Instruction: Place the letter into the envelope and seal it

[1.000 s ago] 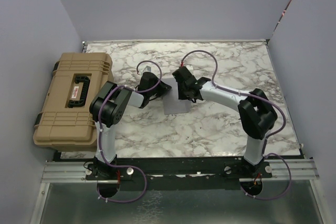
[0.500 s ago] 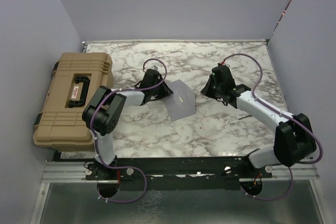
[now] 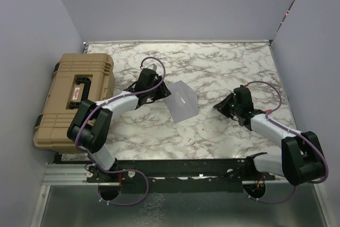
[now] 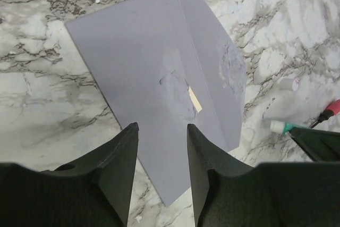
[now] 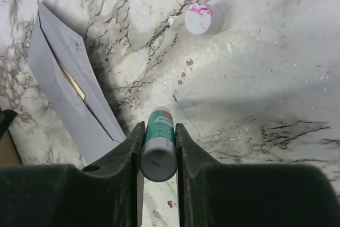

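Flat light-grey paper envelope (image 4: 154,73): looks thin, floppy, probably slides. Press flap flat, don't pinch. Left end effector (image 4: 162,131) partly open at envelope's edge, right end effector (image 5: 158,128) gripping green-white cylindrical glue stick (image 5: 159,144).

Lower centre: green-labelled glue stick (image 5: 159,143) clamped in right gripper (image 5: 159,130). Left of frame: grey envelope (image 5: 53,51), opened, tan letter (image 5: 74,84) edge visible inside. Upper centre: pink-smeared white cap (image 5: 199,18) on marble tabletop (image 5: 265,78).
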Motion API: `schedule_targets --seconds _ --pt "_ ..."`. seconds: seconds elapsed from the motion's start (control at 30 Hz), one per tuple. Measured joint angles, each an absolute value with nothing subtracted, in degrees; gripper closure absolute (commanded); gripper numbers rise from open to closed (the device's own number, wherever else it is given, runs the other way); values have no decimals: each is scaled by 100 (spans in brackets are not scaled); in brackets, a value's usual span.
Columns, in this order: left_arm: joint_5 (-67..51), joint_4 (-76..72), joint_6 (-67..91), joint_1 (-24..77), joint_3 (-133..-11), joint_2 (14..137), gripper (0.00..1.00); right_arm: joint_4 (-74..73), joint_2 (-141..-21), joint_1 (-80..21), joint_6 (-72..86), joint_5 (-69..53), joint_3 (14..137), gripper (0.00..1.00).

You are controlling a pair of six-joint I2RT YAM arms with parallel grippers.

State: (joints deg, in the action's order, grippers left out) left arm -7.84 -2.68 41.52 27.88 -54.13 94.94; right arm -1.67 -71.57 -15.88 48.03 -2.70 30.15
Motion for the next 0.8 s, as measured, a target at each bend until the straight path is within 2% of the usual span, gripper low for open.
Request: schedule_targets --seconds 0.17,0.43,0.5,0.63,0.7,0.8 --pt "-784 -60 3977 2788 -5168 9264 55 707 -7310 -1273 4978 -582 2696 85" --pt "-733 58 3935 2788 -4934 9063 55 2034 -8009 -840 5172 -1125 2379 75" --pt "-692 69 3935 2788 -4923 9041 55 2165 -8149 -810 5216 -1175 2370 67" --pt "-600 69 3938 2788 -4923 9006 55 2268 -8239 -777 5271 -1190 2373 36" --pt "-569 69 3940 2788 -4923 9004 55 2244 -8235 -775 5315 -1160 2373 30" --pt "-537 67 3940 2788 -4923 9004 54 2139 -8093 -775 5347 -1031 2383 28"
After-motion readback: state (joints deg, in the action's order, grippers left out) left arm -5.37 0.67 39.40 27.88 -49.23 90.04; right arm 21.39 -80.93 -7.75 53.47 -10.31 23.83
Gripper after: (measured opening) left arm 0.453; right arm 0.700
